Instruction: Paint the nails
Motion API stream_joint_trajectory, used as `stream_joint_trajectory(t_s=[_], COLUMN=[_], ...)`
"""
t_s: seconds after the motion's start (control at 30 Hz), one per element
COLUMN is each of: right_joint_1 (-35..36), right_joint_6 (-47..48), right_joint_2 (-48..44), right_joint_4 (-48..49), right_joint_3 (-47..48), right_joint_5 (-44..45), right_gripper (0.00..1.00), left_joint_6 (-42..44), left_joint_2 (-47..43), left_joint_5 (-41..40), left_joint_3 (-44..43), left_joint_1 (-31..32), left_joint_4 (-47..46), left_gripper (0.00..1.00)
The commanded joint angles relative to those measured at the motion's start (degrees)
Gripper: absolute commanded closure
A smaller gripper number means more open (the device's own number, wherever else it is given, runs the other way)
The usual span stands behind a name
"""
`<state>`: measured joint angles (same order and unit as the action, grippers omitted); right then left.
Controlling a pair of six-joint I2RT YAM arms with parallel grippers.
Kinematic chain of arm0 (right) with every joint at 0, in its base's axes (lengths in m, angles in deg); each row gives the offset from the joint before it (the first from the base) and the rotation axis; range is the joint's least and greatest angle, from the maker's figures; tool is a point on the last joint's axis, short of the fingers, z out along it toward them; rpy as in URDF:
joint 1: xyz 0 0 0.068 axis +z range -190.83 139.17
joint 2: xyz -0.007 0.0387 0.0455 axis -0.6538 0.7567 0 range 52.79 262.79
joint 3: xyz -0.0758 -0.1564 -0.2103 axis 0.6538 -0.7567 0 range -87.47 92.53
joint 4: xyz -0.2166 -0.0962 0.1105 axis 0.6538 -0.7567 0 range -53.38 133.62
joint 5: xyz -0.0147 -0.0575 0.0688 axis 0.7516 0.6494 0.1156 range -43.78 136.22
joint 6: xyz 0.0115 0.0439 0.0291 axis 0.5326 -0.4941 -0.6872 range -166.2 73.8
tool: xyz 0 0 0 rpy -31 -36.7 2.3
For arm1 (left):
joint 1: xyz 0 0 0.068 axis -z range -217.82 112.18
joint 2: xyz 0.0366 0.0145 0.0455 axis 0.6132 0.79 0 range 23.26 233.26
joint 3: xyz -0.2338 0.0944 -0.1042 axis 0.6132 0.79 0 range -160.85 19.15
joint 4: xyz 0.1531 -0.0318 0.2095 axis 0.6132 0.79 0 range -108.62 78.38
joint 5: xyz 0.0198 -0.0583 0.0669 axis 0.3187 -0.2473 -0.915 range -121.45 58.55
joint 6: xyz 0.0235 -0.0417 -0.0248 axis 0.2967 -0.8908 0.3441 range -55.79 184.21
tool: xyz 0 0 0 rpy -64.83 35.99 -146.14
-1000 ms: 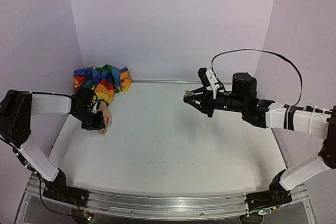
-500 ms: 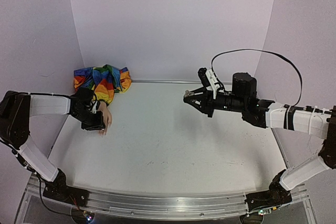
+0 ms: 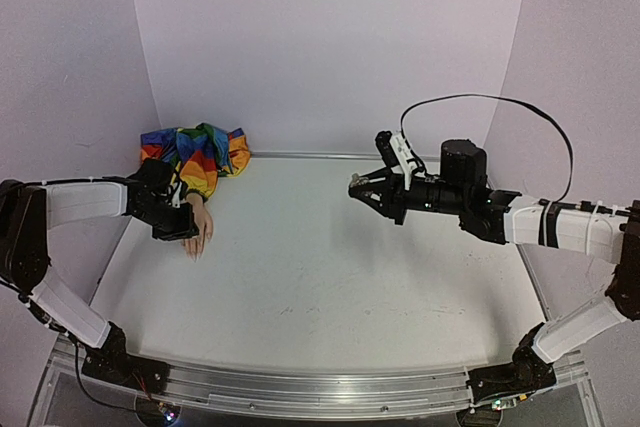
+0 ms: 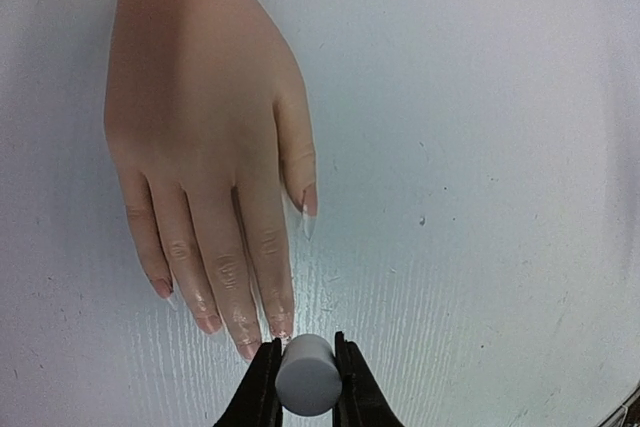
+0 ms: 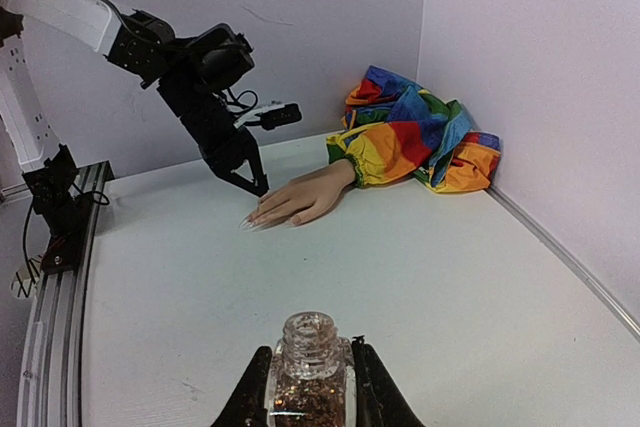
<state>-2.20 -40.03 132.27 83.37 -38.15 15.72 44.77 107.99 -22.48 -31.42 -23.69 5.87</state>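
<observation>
The pale mannequin hand [image 4: 195, 117] lies palm down on the white table, its rainbow sleeve [image 3: 195, 152] bunched in the far left corner. The nails [image 4: 280, 325] are long and glossy, and the thumbnail [image 4: 309, 202] points to the near side. My left gripper [image 4: 306, 387] is shut on a white round cap [image 4: 307, 375], held right at the index fingertip. Whatever hangs under the cap is hidden. My right gripper [image 5: 308, 392] is shut on an open glitter polish bottle [image 5: 308, 372], held above the table's middle right [image 3: 358, 187]. The hand also shows in the right wrist view [image 5: 300, 202].
The side walls stand close to the table on the left and at the back. A metal rail [image 3: 300, 387] runs along the near edge with both arm bases on it. A black cable [image 3: 480, 99] loops over the right arm.
My left gripper has moved slightly back and up along the mannequin hand, so more of the fingers show. The right arm with the bottle has hardly moved.
</observation>
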Motion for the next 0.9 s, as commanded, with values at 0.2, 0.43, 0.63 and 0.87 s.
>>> stream_joint_trajectory(t_s=[0.2,0.43,0.63,0.87], right_joint_1=[-0.22,-0.22,-0.22,-0.25], right_joint_6=[-0.1,-0.11,0.01,-0.02], right_joint_2=[-0.57,-0.21,-0.16,-0.11], right_joint_4=[2.62,2.64,2.69,2.69], right_joint_3=[1.04,1.13,1.13,1.3], right_joint_5=[-1.01,-1.14,-1.14,-1.23], right_gripper=[1.0,1.0,1.0,1.0], left_joint_6=[0.98,1.14,1.51,1.6], left_joint_2=[2.36,3.36,3.88,4.63], left_joint_5=[-1.79,-0.99,-0.9,-0.46], left_joint_3=[-2.32,-2.45,-2.32,-2.01], left_joint_1=[-0.93,-0.96,-1.06,-1.04], left_joint_4=[-0.1,-0.77,-1.26,-1.61], left_gripper=[1.0,1.0,1.0,1.0])
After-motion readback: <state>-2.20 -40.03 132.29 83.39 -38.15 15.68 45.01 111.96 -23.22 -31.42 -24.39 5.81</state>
